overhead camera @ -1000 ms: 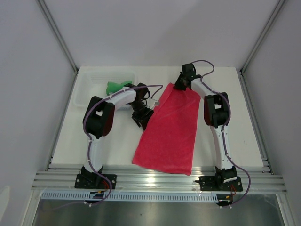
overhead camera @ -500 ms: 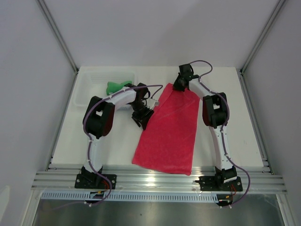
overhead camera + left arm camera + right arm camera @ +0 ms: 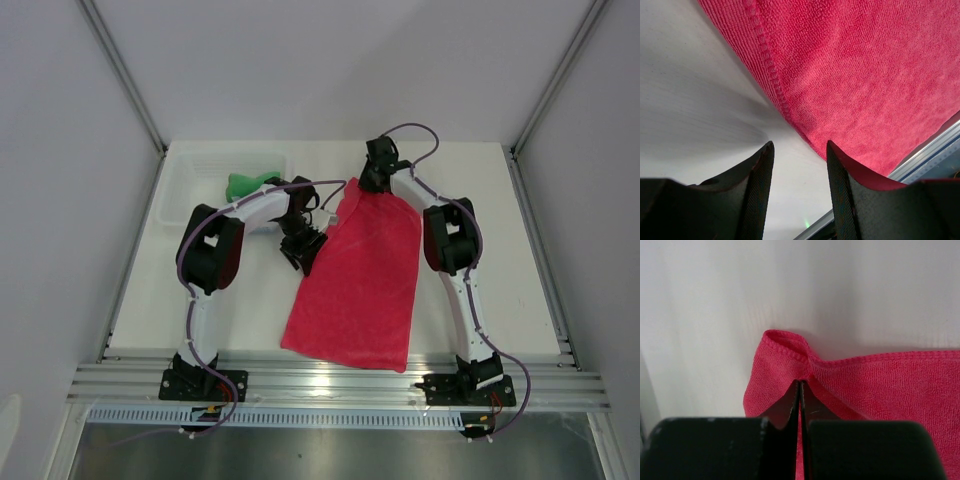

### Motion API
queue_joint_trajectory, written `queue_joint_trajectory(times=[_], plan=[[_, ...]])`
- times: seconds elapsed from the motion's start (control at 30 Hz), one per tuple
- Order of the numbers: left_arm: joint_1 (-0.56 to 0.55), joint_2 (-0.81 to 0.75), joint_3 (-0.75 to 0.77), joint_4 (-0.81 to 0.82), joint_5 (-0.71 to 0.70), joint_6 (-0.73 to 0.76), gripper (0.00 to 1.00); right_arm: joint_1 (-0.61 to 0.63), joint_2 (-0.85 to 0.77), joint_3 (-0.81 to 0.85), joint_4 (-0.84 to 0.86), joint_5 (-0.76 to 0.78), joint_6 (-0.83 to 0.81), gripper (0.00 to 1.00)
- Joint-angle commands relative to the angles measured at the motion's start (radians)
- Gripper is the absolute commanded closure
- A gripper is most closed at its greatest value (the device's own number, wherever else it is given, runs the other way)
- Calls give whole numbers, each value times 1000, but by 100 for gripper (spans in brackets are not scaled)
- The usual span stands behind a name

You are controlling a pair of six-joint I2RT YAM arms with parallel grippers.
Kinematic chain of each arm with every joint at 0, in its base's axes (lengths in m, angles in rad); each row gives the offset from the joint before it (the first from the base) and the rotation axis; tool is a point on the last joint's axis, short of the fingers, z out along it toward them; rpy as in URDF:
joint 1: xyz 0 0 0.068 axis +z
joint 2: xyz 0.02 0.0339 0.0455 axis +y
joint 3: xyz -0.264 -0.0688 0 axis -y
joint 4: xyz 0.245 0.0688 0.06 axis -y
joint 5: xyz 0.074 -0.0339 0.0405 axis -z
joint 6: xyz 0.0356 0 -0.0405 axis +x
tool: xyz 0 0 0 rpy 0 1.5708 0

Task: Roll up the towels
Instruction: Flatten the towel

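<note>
White surface (image 3: 500, 260), seen from the top view: both arms reach over it from the near edge.

Pink towel (image 3: 360, 290): the largest item. It lies spread flat in the middle of the surface between the two arms. It runs from the far centre to the near edge, where its near end reaches the metal rail (image 3: 340, 385). The far end is narrower and drawn in toward its far left corner.

Left arm (image 3: 215, 250) is bent inward. Right arm (image 3: 455, 240) is stretched to the far end of the towel.

Basket (image 3: 175, 195): white plastic, at the far left corner of the surface. Green towel (image 3: 245, 184) sits bunched in it, on its right side, partly behind the left arm.

Left tool (image 3: 303, 256) (image 3: 800, 147): fingers stand apart with nothing between them. It points down at bare surface just beside the pink towel's left hem. In the wrist view the stitched edge of the pink towel (image 3: 865, 75) runs diagonally just ahead of the fingertips and does not touch them.

Right tool (image 3: 372, 180) (image 3: 800, 382): fingers are pressed fully together. They pinch the pink towel (image 3: 880, 385) at its far left corner. The hem (image 3: 785, 342) buckles up into a small raised fold just beyond the tips.
</note>
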Motion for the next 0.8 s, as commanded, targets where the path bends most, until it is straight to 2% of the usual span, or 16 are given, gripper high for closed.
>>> queue_joint_trajectory(times=[0.0, 0.1, 0.43, 0.77], plan=[[7, -15, 3, -1, 35, -10, 50, 6, -73, 31, 55, 53, -31, 100], [7, -15, 5, -1, 35, -10, 50, 2, -66, 31, 61, 58, -28, 98], [7, -13, 3, -1, 35, -10, 50, -11, -27, 40, 46, 0, 7, 80], [7, -7, 3, -1, 35, -9, 50, 6, -44, 33, 106, -39, -5, 77]])
